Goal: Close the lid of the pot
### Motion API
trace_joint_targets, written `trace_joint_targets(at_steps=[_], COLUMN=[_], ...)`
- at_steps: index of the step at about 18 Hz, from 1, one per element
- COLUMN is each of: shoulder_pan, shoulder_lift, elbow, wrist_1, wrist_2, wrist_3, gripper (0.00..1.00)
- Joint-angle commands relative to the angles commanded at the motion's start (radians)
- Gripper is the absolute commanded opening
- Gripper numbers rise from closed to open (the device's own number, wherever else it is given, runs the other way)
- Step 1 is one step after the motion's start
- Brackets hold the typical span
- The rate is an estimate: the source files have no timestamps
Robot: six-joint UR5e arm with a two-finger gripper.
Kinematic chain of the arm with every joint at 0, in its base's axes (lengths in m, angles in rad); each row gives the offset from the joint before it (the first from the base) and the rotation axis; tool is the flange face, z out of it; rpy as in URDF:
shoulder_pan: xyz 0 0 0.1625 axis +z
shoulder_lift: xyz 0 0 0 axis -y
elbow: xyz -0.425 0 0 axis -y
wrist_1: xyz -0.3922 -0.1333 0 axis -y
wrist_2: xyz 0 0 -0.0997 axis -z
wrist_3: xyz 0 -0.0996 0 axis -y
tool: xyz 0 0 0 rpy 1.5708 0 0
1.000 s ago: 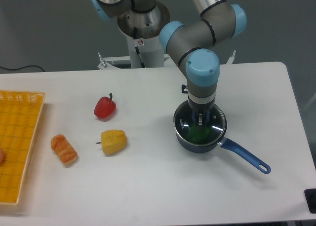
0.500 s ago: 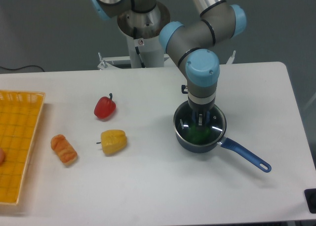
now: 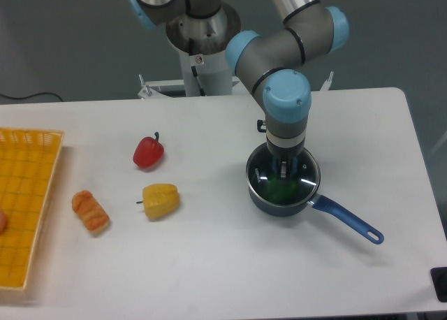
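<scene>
White table [image 3: 209, 264] | hand [image 3: 283, 169] on lid [image 3: 304, 172] | pot [image 3: 279, 202] covered

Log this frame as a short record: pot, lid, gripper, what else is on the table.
pot: dark saucepan on the table's right half, blue handle pointing lower right, something green inside
lid: glass, resting on the pot's rim
gripper: directly above the lid's centre; grip state unclear
other items: red pepper, yellow pepper, bread roll, yellow basket at left edge
</scene>
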Motion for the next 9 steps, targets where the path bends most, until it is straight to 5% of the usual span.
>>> trace_joint_targets(at_steps=[9], shoulder_pan=[-0.002], shoulder_lift=[0.0], elbow=[0.0], wrist_1=[0.0], wrist_2=[0.0], wrist_3=[0.0], gripper=[0.66])
